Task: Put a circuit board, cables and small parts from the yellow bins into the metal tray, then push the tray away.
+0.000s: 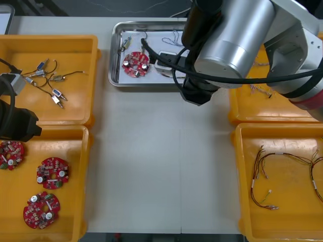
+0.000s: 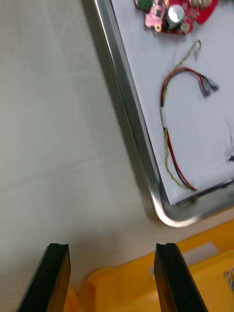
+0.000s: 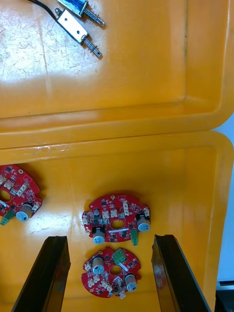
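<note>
**Ana:** Where is the right gripper (image 2: 111, 280), and how do its fingers stand?

**Ben:** It hangs over the table (image 1: 161, 166), just off the near right corner of the metal tray (image 2: 141, 141), between that corner and the far right bin (image 1: 252, 108). Its black fingers are spread wide and grasp nothing. Bare table and a strip of that bin's rim lie between them.

**Ana:** What lies in the tray?

**Ben:** On its white floor there is one round red circuit board (image 1: 136, 64) in the left half. A red and yellow cable (image 2: 163, 105) curls between the board and the near right corner. A small metal part (image 1: 125, 44) lies by the far left wall, and a twisted blue and white cable (image 1: 173, 39) lies toward the far wall. All of them lie apart from the gripper.

**Ana:** And the left gripper (image 3: 109, 241)?

**Ben:** It is released too, with its fingers well apart and nothing gripped. It hovers above the near left bin (image 1: 83, 176), where three spare boards (image 1: 52, 173) lie flat. In the left wrist view, two of them sit one behind the other in the gap between the fingers, and the third lies off to one side.

**Ana:** And farther out?

**Ben:** The far left bin (image 1: 50, 39) holds loose metal parts (image 1: 48, 80) on dark leads. The near right bin (image 1: 237, 176) holds spare cables (image 1: 279, 153), red and yellow.
</note>
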You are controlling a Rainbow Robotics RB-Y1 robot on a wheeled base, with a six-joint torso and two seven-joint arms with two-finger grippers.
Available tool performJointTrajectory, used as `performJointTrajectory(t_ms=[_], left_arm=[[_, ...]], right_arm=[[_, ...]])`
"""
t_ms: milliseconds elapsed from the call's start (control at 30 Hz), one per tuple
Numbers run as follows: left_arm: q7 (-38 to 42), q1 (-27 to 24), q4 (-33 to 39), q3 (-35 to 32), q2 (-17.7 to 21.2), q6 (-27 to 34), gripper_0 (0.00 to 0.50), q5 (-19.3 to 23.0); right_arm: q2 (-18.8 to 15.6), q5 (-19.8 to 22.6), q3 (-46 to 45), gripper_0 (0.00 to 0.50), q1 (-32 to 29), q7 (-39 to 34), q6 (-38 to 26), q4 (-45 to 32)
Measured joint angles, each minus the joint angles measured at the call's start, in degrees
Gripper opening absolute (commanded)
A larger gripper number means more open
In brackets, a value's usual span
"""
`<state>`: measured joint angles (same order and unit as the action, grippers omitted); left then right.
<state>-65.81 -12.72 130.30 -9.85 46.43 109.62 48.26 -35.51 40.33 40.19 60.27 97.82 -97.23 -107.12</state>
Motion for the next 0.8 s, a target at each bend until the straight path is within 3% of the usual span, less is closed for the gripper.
performJointTrajectory(t_ms=[367, 600, 800], left_arm=[[0.0, 0.0, 0.0, 0.0, 0.0, 0.0, 0.5, 0.0], [0.0, 0.1, 0.0, 0.0, 0.0, 0.0, 0.5, 0.0], [0.0, 0.1, 0.0, 0.0, 0.0, 0.0, 0.5, 0.0]], right_arm=[[-8.5, 1.3, -14.0, 0.5, -11.9, -10.7, -4.9, -11.2], [-12.4, 5.5, -23.8, 0.5, -18.3, -11.0, -8.0, -12.2], [-13.7, 6.6, -31.9, 0.5, -23.3, -13.0, -9.9, -12.2]])
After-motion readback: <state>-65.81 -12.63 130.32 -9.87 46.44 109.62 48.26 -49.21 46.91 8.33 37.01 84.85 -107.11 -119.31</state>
